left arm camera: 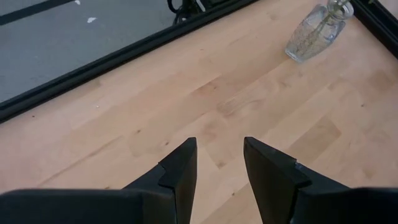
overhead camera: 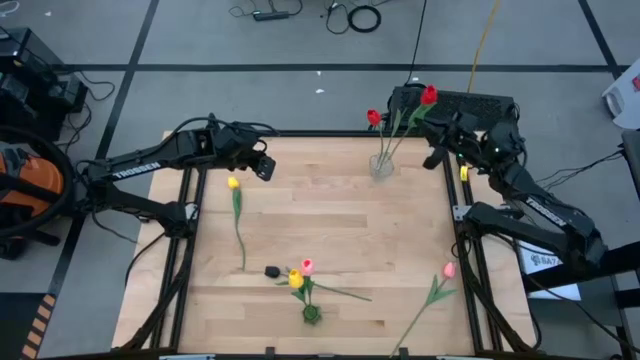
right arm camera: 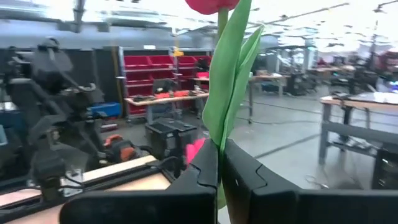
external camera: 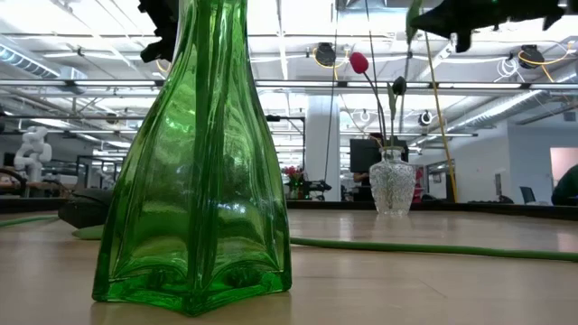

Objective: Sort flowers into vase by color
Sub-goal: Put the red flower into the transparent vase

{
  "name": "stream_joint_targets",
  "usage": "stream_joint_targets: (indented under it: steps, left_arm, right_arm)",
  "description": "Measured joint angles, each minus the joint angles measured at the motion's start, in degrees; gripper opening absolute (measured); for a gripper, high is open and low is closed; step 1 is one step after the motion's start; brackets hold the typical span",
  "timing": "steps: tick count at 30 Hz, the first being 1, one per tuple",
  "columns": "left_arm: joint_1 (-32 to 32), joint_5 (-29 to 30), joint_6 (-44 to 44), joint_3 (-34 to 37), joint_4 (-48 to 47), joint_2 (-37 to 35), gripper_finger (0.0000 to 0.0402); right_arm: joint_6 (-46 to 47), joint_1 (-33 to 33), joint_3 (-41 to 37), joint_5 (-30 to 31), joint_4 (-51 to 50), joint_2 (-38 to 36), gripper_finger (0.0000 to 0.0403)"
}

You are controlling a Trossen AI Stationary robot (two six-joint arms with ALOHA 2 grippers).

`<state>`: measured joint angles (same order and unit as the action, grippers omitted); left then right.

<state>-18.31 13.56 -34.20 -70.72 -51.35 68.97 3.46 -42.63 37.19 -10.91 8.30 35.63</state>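
My right gripper is shut on a red tulip, raised beside the clear vase at the table's far right. Another red tulip stands in that vase. A green vase near the front edge has a yellow head and a pink head above it. A yellow tulip and a pink tulip lie flat on the table. My left gripper hangs open above bare wood at the far left. My right gripper pinches the red tulip's stem and long leaf between its two shut fingers, a leaf's length below the head. The fingers come at it about level, across the stem. The tulip stands upright above them; I cannot tell whether its lower end reaches the clear vase.
A black flower head lies left of the green vase, and a green stem runs along the table behind it. Black rails frame the table. Bare wood lies across the middle.
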Motion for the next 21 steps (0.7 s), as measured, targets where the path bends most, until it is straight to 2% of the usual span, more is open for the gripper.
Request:
stream_joint_targets:
  steps: [15, 18, 21]
  left_arm:
    - [0.07, 0.18, 0.01, 0.0, -0.17, 0.0, 0.0138]
    - [0.07, 0.18, 0.01, 0.0, -0.17, 0.0, 0.0138]
    - [0.07, 0.18, -0.02, 0.0, -0.17, 0.0, 0.0138]
  right_arm:
    - [-5.18, 0.0, -0.52, -1.15, 2.43, 11.99, 0.0]
    - [-4.99, 0.0, -2.82, -1.22, 3.33, 13.91, 0.0]
    - [-3.51, 0.0, -7.67, -1.3, 9.9, 14.51, 0.0]
